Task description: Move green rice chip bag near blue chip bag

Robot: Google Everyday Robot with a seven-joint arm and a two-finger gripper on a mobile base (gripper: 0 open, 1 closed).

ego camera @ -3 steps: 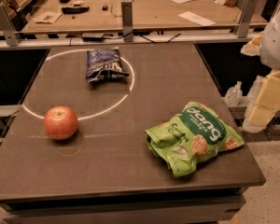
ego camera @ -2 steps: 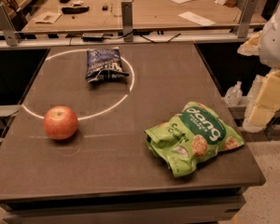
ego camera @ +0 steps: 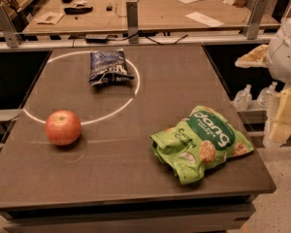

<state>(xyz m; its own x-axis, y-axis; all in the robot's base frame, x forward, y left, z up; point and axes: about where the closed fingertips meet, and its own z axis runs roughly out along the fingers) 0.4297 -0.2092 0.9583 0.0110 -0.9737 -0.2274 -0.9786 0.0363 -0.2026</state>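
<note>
The green rice chip bag lies flat on the dark table near its front right corner, "dang" lettering facing up. The blue chip bag lies at the back left of the table, across a white circle line, well apart from the green bag. My gripper shows as pale cream parts at the right edge of the view. It is off the table's right side, to the right of the green bag and a little above it, and holds nothing that I can see.
A red apple sits at the front left of the table. A white circle is painted on the left half. A wooden bench with metal posts stands behind. Plastic bottles stand off the table's right side.
The arm at the right edge has shifted slightly down and turned. The bags and the apple have not moved.
</note>
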